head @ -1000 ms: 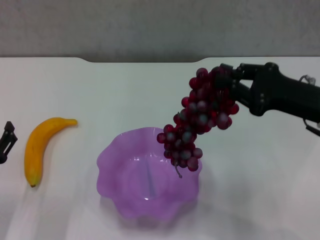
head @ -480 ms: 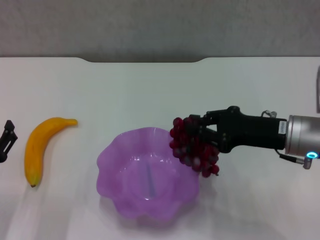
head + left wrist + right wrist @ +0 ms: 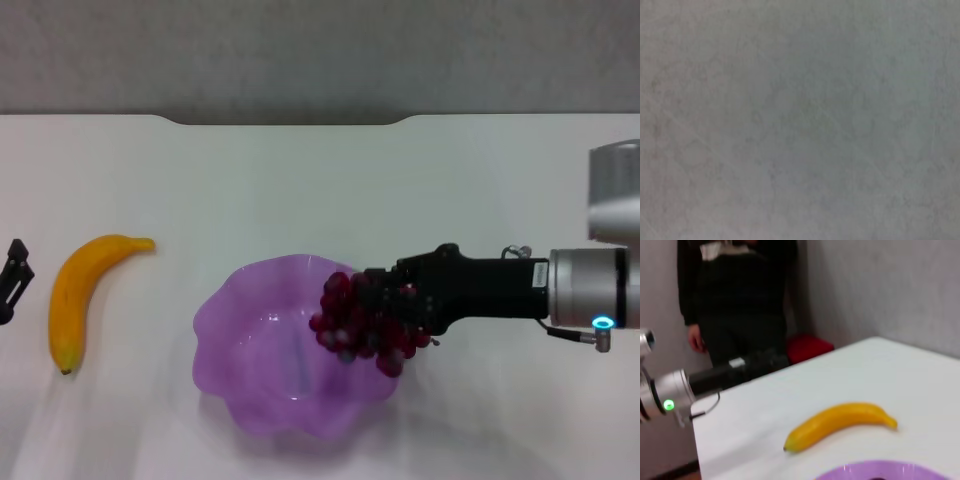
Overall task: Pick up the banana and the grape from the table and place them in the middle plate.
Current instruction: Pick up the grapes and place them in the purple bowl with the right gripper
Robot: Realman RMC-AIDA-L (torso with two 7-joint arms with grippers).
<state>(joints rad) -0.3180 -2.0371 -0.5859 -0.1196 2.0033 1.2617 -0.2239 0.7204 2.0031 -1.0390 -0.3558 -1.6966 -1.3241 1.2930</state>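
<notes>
Right gripper point(image 3: 385, 300), reaching in level from the right, is closed on the grape point(image 3: 358, 325) and holds the bunch over the right part of the plate point(image 3: 232, 320). The bunch hangs at the scalloped rim on that side, partly past it; whether it touches the plate's floor cannot be told. The gripper's black body lies across the plate's right rim, with the silver arm section and its blue light farther right.

Banana point(image 3: 78, 295) lies on the white table point(image 3: 300, 180) well left of the plate, apart from it, its dark tip toward the near side and its stem end toward the far side. In the right wrist view the banana point(image 3: 840, 425) lies on the table beyond a sliver of the purple plate point(image 3: 880, 472).

Left gripper point(image 3: 12, 280) sits at the far left edge of the table, just left of the banana and not touching it; whether its fingers are parted or together cannot be told. The left wrist view shows only a plain grey surface.
</notes>
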